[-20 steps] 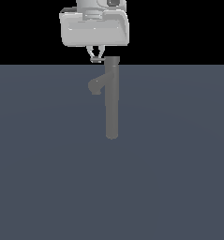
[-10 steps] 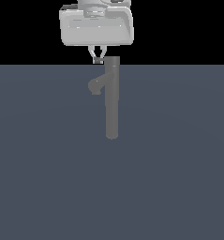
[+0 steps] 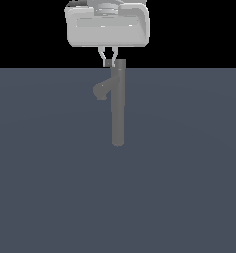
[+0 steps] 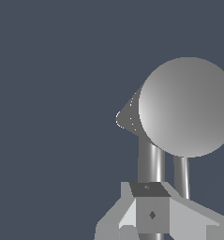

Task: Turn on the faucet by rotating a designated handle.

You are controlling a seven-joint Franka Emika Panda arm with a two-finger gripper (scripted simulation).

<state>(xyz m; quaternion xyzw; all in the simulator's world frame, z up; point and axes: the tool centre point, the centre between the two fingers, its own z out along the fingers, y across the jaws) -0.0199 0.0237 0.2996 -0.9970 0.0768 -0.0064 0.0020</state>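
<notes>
The faucet [image 3: 118, 106] is a tall grey column with a curved spout [image 3: 100, 91] on the exterior view's left. In the wrist view I look down on its round cap [image 4: 186, 108], with the spout [image 4: 127, 117] poking out beside it. The handle [image 4: 151, 161] is a straight grey rod running from the cap to a dark end block. My gripper [image 4: 151, 216] holds that block, a finger pressed on each side. In the exterior view the gripper [image 3: 108, 59] hangs beside the column's cap, its fingertips meeting on the handle's small dark end [image 3: 108, 63].
A second, thinner rod [image 4: 181, 177] runs alongside the handle from under the cap. The faucet stands on a plain dark blue-grey floor [image 3: 50, 188]. My white hand body [image 3: 107, 24] sits above the faucet's cap.
My hand has shifted a little toward the exterior view's right, and the handle's end between the fingers has moved with it. The column has not moved.
</notes>
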